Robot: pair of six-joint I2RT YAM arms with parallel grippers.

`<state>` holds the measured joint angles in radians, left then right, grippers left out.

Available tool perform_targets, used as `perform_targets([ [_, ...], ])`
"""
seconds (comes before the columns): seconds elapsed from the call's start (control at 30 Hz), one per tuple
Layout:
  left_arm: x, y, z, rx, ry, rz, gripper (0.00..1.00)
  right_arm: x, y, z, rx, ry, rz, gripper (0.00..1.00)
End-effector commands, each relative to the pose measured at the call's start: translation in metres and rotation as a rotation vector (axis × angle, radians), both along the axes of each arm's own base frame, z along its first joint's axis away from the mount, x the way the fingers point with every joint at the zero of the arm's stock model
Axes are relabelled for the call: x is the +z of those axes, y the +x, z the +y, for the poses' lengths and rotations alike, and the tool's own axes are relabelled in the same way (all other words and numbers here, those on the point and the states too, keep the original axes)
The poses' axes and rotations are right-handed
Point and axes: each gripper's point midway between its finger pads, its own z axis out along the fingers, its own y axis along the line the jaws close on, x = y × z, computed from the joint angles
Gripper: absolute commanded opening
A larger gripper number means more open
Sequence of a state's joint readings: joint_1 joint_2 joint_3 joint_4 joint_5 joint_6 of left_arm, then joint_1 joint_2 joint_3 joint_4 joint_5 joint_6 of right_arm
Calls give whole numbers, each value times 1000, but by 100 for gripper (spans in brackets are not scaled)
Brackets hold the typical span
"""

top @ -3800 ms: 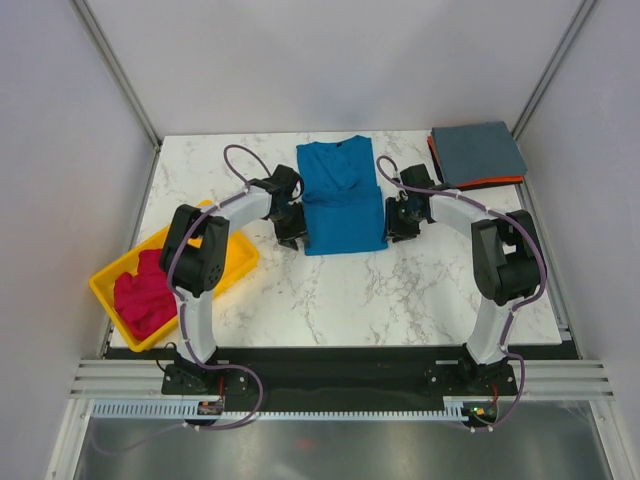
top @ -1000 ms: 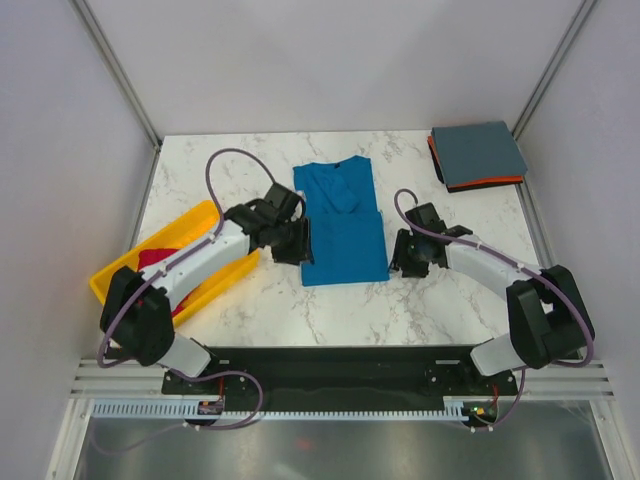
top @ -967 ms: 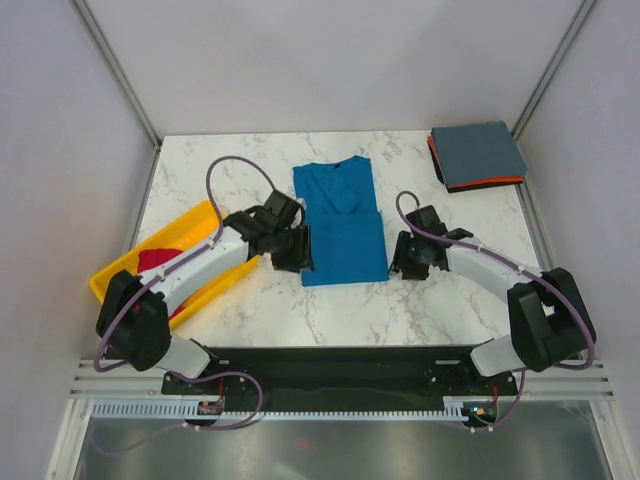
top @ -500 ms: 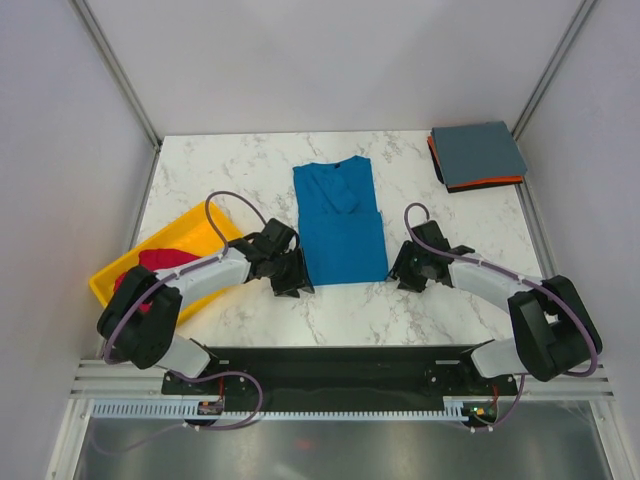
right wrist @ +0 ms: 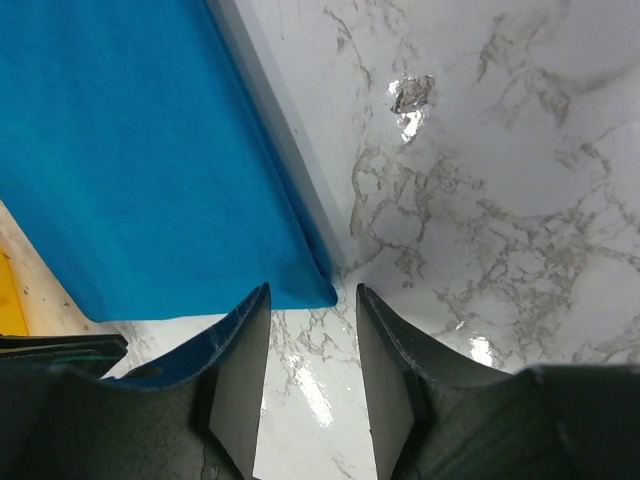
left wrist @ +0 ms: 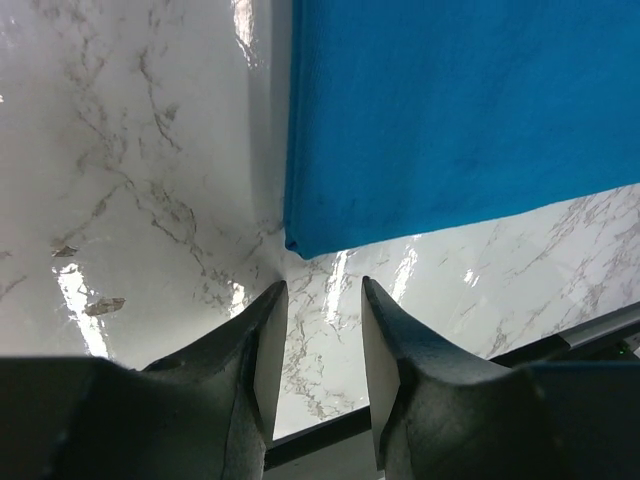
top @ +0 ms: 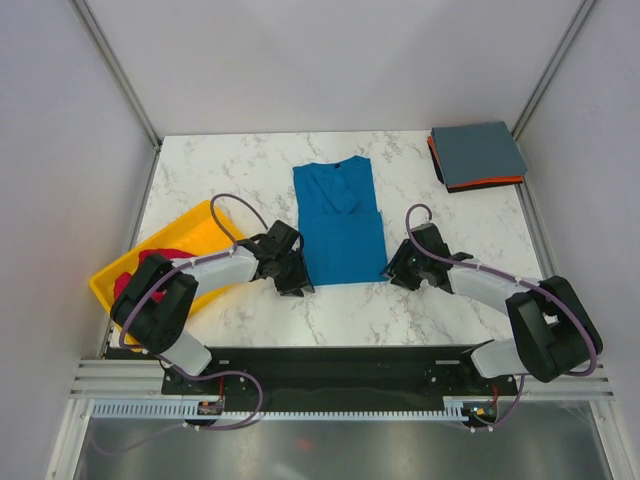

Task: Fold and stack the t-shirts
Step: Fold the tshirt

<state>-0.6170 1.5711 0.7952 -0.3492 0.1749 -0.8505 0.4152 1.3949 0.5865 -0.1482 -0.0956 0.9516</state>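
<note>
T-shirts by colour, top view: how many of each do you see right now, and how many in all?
blue t-shirt: 1, laid out mid-table
magenta-red t-shirt: 1, in the yellow tray, partly hidden
grey-blue t-shirt: 1, folded, far right corner
orange t-shirt: 1, only its edge shows under the grey-blue one
black t-shirt: 1, only its edge shows under the orange one
Total: 5

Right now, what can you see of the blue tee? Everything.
The blue tee is plain bright-blue soft cloth, sleeves folded in to a long rectangle, collar at the far end, one folded flap across the chest. It lies flat on the marble table. The left claw and right claw stand open at its near corners, neither gripping it.
</note>
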Motion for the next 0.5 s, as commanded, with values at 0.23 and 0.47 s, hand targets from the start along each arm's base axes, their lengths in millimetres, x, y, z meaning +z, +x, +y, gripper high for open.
perform_targets([
  [0.23, -11, 20, 15, 75, 104, -57, 44, -20, -9, -8, -37, -54, 31, 43],
  [0.47, -20, 21, 20, 75, 142, -48, 30, -28, -13, -9, -31, -66, 40, 31],
])
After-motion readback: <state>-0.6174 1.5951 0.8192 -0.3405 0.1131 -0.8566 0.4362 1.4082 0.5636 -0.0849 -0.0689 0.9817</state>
